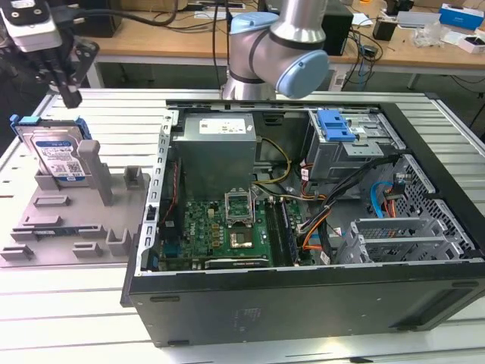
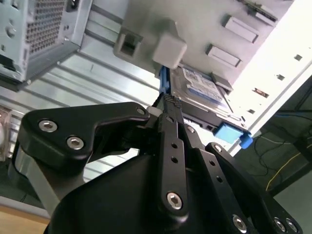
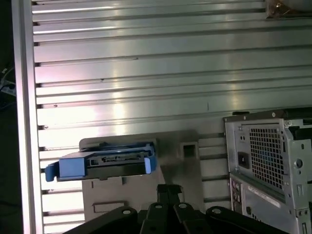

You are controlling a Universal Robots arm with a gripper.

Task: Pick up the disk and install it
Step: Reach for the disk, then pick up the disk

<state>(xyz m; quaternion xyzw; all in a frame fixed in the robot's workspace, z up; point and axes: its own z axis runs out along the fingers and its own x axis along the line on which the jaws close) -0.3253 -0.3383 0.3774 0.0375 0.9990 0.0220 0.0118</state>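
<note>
We see the gripper at the exterior view's far left. Its two black fingers are pressed together and hold nothing. It hangs over the disk and does not touch it.

The disk is a flat, shiny silver block with a white-and-blue sticker. A bright blue plastic frame runs round its edges. It stands tilted in a grey plastic holder with blocky posts and slots. The holder lies flat on the metal table, which is made of long, shiny ribbed strips.

Just beside the holder, on the exterior view's right, lies the open computer case with black walls. Inside it we see a plain grey metal box, a green board and a small blue latch.

In both wrist views the gripper is near the disk. The first wrist view shows the disk edge-on in the holder, with the table beyond and the case's holed metal back beside it.
</note>
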